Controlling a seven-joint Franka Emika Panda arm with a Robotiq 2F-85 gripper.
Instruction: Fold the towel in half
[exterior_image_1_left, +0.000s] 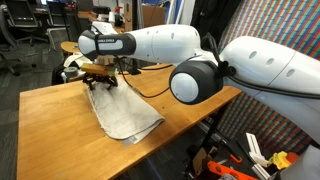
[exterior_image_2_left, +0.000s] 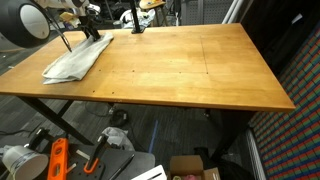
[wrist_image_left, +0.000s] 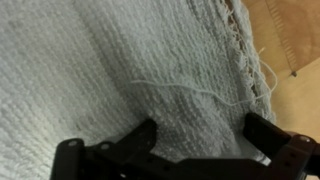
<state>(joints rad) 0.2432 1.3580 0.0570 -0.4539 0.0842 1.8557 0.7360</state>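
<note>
A grey-white knitted towel (exterior_image_1_left: 125, 115) lies mostly flat on the wooden table (exterior_image_1_left: 60, 125). It shows in both exterior views, near the table's far corner in one (exterior_image_2_left: 75, 62). My gripper (exterior_image_1_left: 100, 78) is down on the towel's far end, also seen here (exterior_image_2_left: 92, 30). In the wrist view the towel (wrist_image_left: 120, 70) fills most of the picture, with its frayed edge and a loose thread at the right. My gripper (wrist_image_left: 200, 135) is open, its two dark fingers set wide apart with towel fabric between them.
The bare tabletop (exterior_image_2_left: 190, 65) stretches wide beside the towel. Chairs and clutter stand behind the table (exterior_image_1_left: 30, 30). Tools and orange items lie on a dark grey surface beside the table.
</note>
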